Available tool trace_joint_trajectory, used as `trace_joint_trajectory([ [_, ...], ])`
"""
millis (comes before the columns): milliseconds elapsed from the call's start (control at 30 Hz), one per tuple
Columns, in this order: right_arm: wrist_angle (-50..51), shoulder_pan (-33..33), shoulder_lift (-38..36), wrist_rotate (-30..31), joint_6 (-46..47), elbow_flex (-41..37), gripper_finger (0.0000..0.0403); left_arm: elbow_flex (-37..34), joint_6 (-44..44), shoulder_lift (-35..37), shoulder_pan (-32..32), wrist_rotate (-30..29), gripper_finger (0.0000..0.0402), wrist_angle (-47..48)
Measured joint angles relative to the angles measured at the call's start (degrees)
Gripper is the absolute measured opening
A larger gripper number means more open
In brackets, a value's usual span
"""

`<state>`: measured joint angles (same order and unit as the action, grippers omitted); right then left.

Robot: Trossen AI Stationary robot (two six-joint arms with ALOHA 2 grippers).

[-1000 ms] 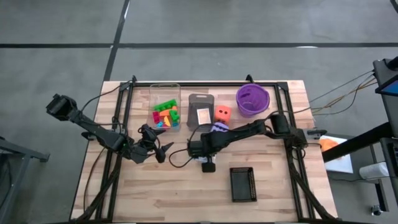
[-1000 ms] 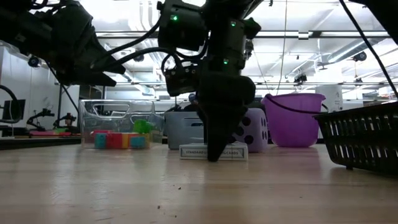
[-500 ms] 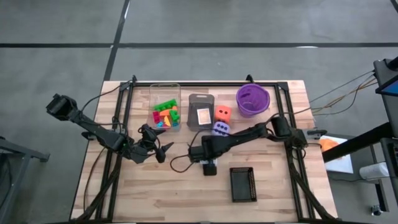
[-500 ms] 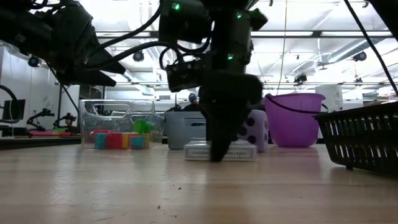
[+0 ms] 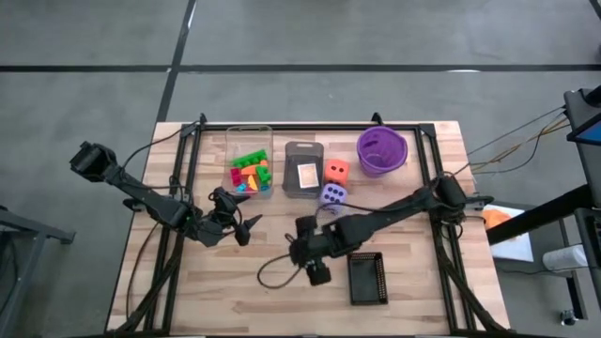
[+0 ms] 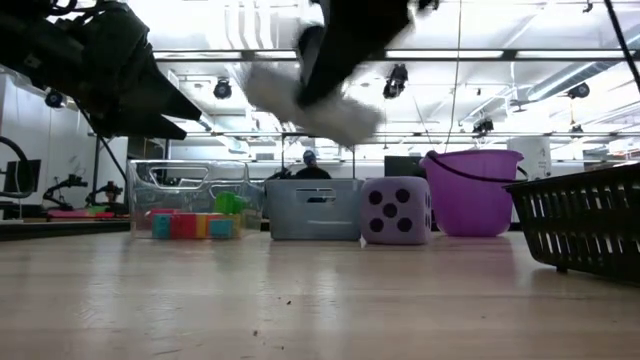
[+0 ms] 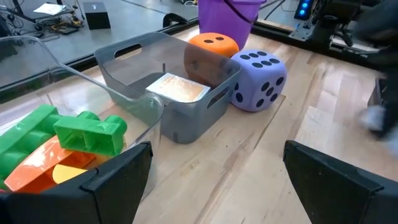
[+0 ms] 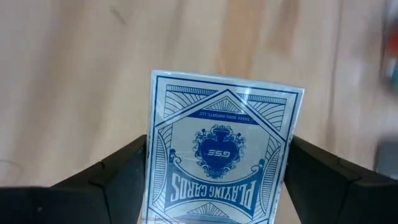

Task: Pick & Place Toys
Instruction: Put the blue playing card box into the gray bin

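My right gripper [image 5: 317,272] is shut on a white-and-blue card pack [image 8: 224,149], above the table's near middle, left of the black basket [image 5: 367,278]. In the low view the pack [image 6: 315,105] shows blurred and high above the table. My left gripper [image 5: 246,228] hovers open and empty near the clear bin [image 5: 250,161], which holds green, orange, red and yellow bricks [image 7: 87,130]. A second card pack [image 7: 177,87] lies flat in the grey bin [image 5: 303,169]. The orange die [image 5: 337,171] and the purple die [image 5: 331,194] rest on the table beside that bin. My right gripper pinches the card pack between its two fingers, one on each long narrow side [image 8: 152,180]. The fingers point down from above. The pack's printed face is toward the wrist camera. The pack is lifted clear of the table and looks tilted in the low view.
The purple bowl [image 5: 381,150] stands at the far right, behind the dice. The black basket [image 6: 585,230] sits near the front right. Bare wood lies along the table's near edge and at the near left [image 5: 216,282].
My right gripper has gone toward the table's near edge and then up. The card pack first slid a little along the table and is now lifted clear, high and tilted. The purple die, hidden behind the gripper before, now shows.
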<state>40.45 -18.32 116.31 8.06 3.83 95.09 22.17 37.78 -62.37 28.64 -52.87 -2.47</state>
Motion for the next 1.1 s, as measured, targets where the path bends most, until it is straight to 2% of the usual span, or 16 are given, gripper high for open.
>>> trace_joint_trajectory([
  [167, -15.33, -3.04, -2.56, -0.34, -4.65, -4.60, 0.0303, 0.00, 0.00, 0.00, 0.00, 0.01, 0.0367, 0.19],
  [433, -50.02, -5.80, -3.92, -5.31, -7.20, -19.31, 0.0303, 0.00, 0.00, 0.00, 0.00, -0.01, 0.0367, 0.21],
  [567, -61.60, -5.50, -4.45, -6.15, -7.13, -26.15, 0.0303, 0.00, 0.00, 0.00, 0.00, -0.01, 0.0367, 0.25],
  [733, -63.51, -3.45, -8.96, -5.88, -7.01, -31.26, 0.0303, -0.02, 0.00, 0.00, 0.00, 0.00, 0.0367, 0.65],
  [867, -60.83, 0.07, -14.78, -2.62, -8.17, -33.06, 0.0303, -0.02, 0.00, 0.00, 0.00, 0.01, 0.0367, 0.66],
  [1100, -52.45, 11.14, -22.01, -0.20, -10.24, -33.18, 0.0303, -0.02, 0.00, 0.00, 0.00, 0.01, 0.0367, 1.28],
])
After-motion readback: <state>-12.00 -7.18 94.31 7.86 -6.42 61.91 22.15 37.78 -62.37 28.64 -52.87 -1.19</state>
